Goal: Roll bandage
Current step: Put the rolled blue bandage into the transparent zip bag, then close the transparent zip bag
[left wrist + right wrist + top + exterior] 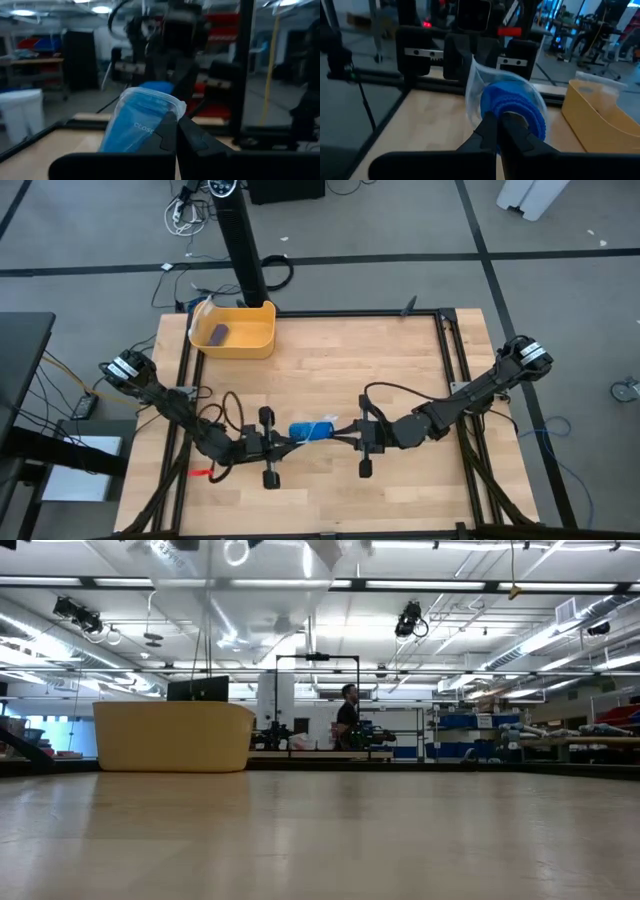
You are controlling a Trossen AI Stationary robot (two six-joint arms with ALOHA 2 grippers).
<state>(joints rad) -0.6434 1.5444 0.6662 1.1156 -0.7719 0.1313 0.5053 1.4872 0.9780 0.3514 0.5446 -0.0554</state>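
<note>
Both my jaws pinch clear bag (pixel 322 425) w/ bandage (pixel 305 430) inside, above desk (pixel 400 360); uneven pull = plastic tears or slips.

two dark jointed arms, black looping cables, silver-banded shoulders, black t-shaped wrists

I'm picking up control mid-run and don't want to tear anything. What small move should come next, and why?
Probably ease the two grippers apart a little to open the clear bag: the left gripper and right gripper each pinch an end, and the blue bandage roll is still inside.
</note>
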